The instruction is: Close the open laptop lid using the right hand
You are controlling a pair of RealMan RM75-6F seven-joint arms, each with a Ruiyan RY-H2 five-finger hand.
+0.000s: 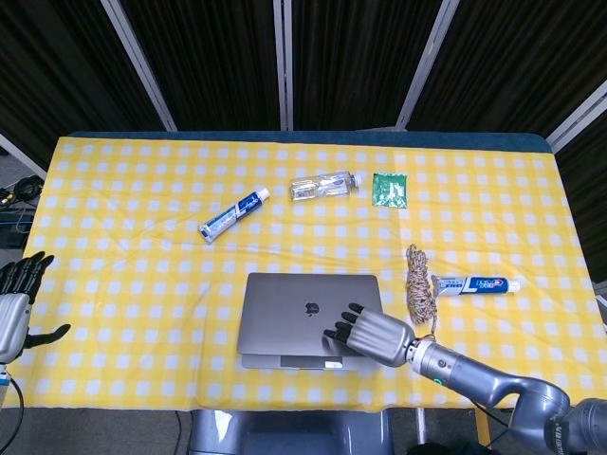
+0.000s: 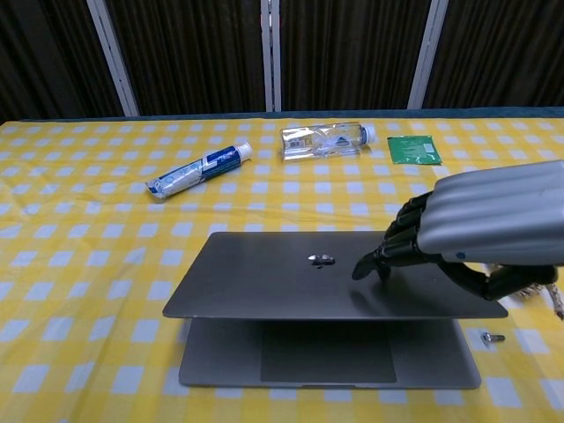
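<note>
1. Laptop [image 1: 308,318] sits at the near edge of the yellow checked table [image 1: 133,218], lid [image 2: 291,286] lowered most of the way. In the chest view a wedge of gap remains between lid and base [image 2: 326,366] along the front edge, so not latched shut.
2. Right hand [image 1: 370,334] is on top of the lid, toward the laptop's right side, fingers partly curled with fingertips [image 2: 363,269] touching the metal. It holds nothing; fingertip press, not a grasp. Judgement: a downward push needs no grip, and contact away from the hinge gives leverage.
3. Left hand [image 1: 17,301] hangs off the table edge, well to the left of the laptop, fingers apart, holding nothing; not needed for this task.
4. Rope coil [image 1: 417,289] lies just right of the laptop, toothpaste tube [image 1: 477,283] beyond it.
5. Behind the laptop: second tube [image 1: 232,215], water bottle [image 1: 322,186], green packet [image 1: 389,189], all well apart from it.
</note>
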